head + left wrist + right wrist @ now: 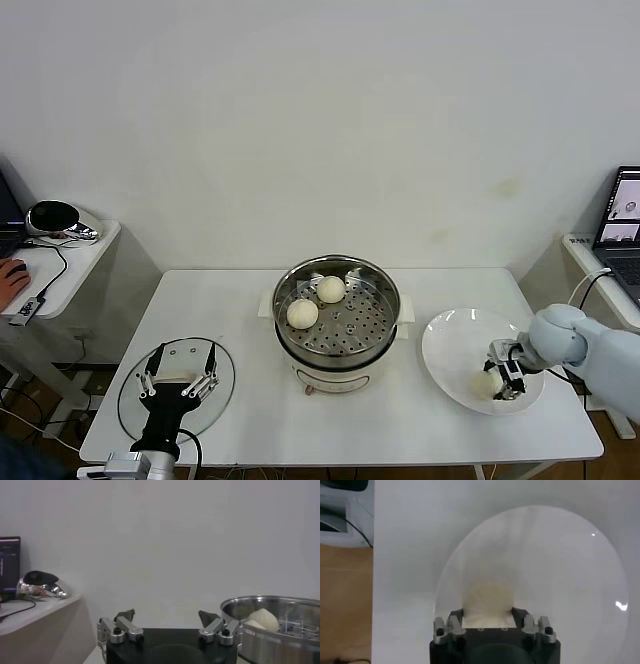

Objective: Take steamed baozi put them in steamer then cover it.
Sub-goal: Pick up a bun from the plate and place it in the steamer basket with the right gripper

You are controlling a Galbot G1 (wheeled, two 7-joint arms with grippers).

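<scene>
Right gripper [507, 383] clamps a baozi [487, 600] on the plate [450, 345]; next we lift toward the steamer [338, 322]. Left gripper [178, 387] open above the cover [130, 398].

Right gripper [505, 382] lowered, jaws closing in — left gripper [178, 385] parked high, jaws wide.

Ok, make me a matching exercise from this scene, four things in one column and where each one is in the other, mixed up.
Things:
1. two baozi
2. one baozi
3. cover
4. right gripper

Places:
A. flat on the table, under the left gripper
B. down at the plate's bun
C. inside the steamer
D. on the white plate

Pairs: 1-C, 2-D, 3-A, 4-B
</scene>
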